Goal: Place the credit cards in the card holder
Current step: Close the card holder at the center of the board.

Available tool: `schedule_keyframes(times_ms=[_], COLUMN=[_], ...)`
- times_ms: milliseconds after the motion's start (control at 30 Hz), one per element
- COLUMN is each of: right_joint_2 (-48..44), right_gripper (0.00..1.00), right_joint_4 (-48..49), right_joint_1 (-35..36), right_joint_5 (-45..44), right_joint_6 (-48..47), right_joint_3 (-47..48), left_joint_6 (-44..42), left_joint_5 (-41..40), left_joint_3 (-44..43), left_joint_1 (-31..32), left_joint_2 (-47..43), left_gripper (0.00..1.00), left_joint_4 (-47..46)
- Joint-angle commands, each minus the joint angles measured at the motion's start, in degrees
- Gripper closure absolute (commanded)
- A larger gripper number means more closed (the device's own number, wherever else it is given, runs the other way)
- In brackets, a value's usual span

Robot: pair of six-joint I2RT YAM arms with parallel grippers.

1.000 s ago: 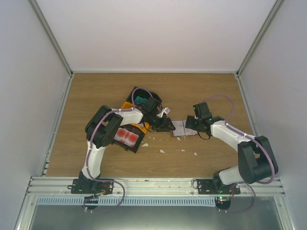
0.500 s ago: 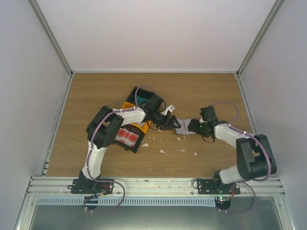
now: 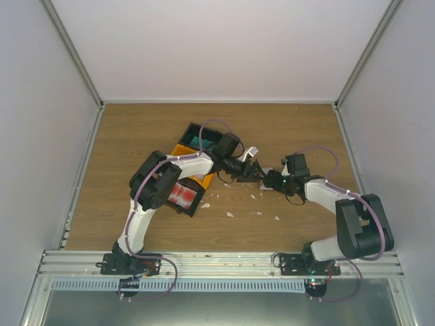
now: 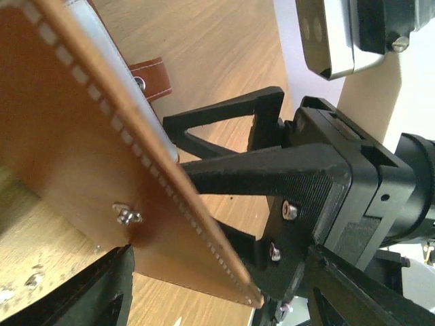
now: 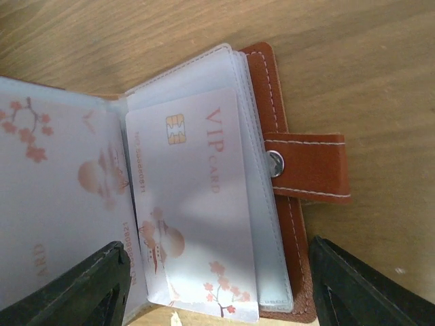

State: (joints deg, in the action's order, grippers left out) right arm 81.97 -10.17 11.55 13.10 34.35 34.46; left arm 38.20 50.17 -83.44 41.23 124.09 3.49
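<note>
At the centre of the wooden table [image 3: 306, 129], the reddish-brown leather folding card holder [image 5: 309, 170] lies open between both arms. A pale pink-white credit card [image 5: 197, 204] marked VIP lies skewed on its clear plastic sleeves [image 5: 268, 224]. Both the left gripper [image 3: 251, 168] and the right gripper [image 3: 272, 180] have jaws spread wide, clamping nothing. A tilted brown cover leaf stands between the left fingers.

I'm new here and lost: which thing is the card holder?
On the wooden table, look centre, where the left tool and right tool meet, right of the plastic bins. It's the brown leather wallet, open with clear sleeves and a pink-blossom VIP card showing.
</note>
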Motion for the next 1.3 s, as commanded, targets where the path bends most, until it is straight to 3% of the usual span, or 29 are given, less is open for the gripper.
schedule_keyframes(times_ms=[0, 400, 800, 967, 1267], right_joint_2=[-3.51, -21.83, -22.89, -18.74, -14.38], right_gripper=[0.28, 0.26, 0.25, 0.25, 0.30], right_joint_4=[-1.67, -8.07, -8.08, -7.19, -7.46], right_joint_1=[-0.21, -0.49, -0.75, -1.18, -2.03], right_joint_5=[-2.92, -16.80, -15.63, -14.28, -16.18], right_joint_6=[2.21, 7.44, 5.26, 3.26, 1.99], right_joint_3=[-2.07, -4.85, -4.35, -2.92, -0.02], left_joint_6=[1.78, 2.98, 3.10, 4.45, 3.77], left_joint_5=[1.54, 1.12, -2.23, -6.80, -9.42], left_joint_3=[-1.68, -5.31, -10.85, -9.49, -12.96], left_joint_1=[1.36, 2.75, 3.94, 4.03, 4.05], left_joint_2=[1.65, 3.09, 7.99, 8.59, 11.46], left_gripper=[0.30, 0.30, 0.31, 0.40, 0.59], left_joint_4=[-6.61, -7.62, -7.44, -12.30, -9.53])
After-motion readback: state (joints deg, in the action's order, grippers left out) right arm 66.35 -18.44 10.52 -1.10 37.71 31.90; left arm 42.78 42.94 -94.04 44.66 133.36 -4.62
